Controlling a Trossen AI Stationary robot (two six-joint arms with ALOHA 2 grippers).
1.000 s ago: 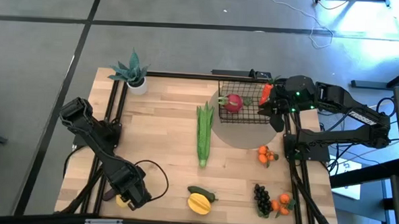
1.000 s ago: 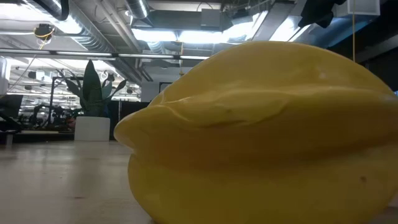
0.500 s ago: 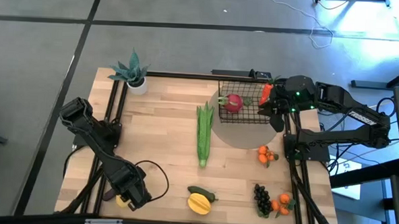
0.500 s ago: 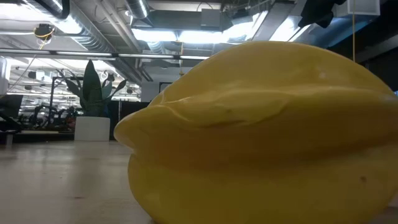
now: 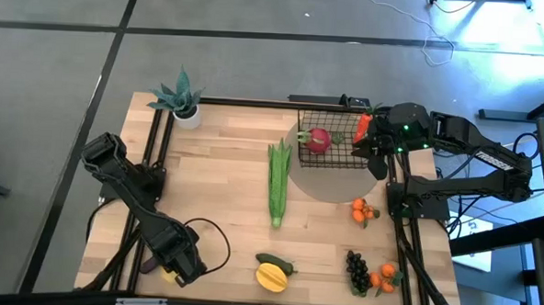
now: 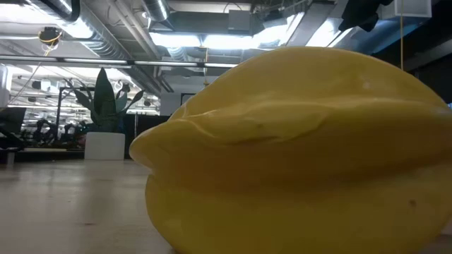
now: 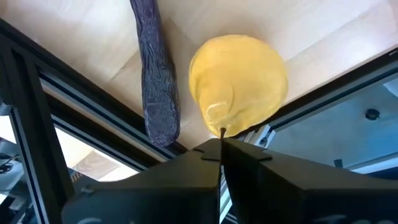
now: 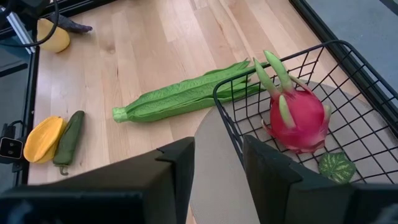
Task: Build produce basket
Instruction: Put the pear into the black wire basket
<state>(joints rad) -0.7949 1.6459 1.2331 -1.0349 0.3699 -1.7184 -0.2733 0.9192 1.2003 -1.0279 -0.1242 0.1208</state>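
The black wire basket (image 5: 338, 119) stands on a round grey mat at the table's far right and holds the red dragon fruit (image 8: 297, 118). My right gripper (image 8: 217, 165) is open at the basket's right side (image 5: 375, 150); its fingers hover well above it. The green corn (image 5: 278, 180) lies flat left of the basket. My left gripper (image 7: 221, 144) is shut at the table's near left corner, pointing at the yellow lemon (image 7: 239, 81). The purple eggplant (image 7: 155, 68) lies beside the lemon. My left gripper has its shut fingertips right at the lemon's pointed end (image 7: 222, 129), coming at it low over the table. The lemon rests on the table by the frame rail. I cannot tell whether the tips touch it.
The mango (image 5: 270, 278) and a green pepper (image 5: 276, 263) lie at the near edge; the mango fills the low view (image 6: 296, 148). Grapes (image 5: 357, 269) and oranges (image 5: 388, 277) sit near right, more oranges (image 5: 363, 210) below the mat. A potted plant (image 5: 180, 101) stands far left.
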